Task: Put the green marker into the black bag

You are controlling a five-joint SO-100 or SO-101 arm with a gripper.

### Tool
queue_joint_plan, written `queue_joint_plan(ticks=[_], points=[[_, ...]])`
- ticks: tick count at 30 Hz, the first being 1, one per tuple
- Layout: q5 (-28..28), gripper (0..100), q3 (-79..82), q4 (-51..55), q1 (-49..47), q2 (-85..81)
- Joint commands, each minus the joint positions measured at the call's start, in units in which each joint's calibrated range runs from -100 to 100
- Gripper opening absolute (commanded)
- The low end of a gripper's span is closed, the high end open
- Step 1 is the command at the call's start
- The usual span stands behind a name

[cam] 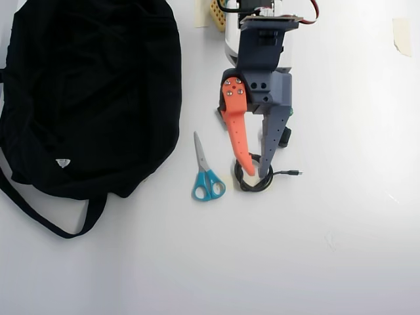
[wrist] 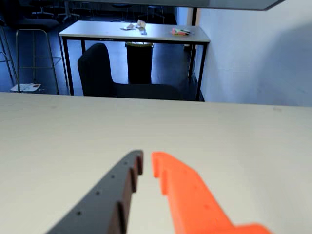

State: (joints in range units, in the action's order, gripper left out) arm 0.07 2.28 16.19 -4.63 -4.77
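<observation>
Closest to the lens, the claw (wrist: 146, 163) shows an orange and a dark finger nearly together, gripping nothing, hanging over a coiled black cable (cam: 252, 180), while the big floppy black bag (cam: 92, 92) lies left overhead beside blue-handled scissors (cam: 205, 170); I can't spot the green marker.

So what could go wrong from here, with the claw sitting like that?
1. The gripper, nearly closed and empty, has its tips over a coiled black cable; in descending it might snag that.
2. The green marker is mostly hidden under the arm in the overhead view; only a green speck shows, so the grasp may miss.
3. The black bag lies flat with no visible opening, so a dropped marker could land on top.
</observation>
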Motion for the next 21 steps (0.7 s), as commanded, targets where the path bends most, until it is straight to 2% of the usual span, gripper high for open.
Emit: queue_joint_plan(ticks=[1,14,21], points=[[-0.23,2,-2.73,-1.03,0.14,-1.45],[0.29,3,-1.92,-0.08,-1.50,-3.28],[0.19,2,-2.82,15.17,-1.88,-8.92]])
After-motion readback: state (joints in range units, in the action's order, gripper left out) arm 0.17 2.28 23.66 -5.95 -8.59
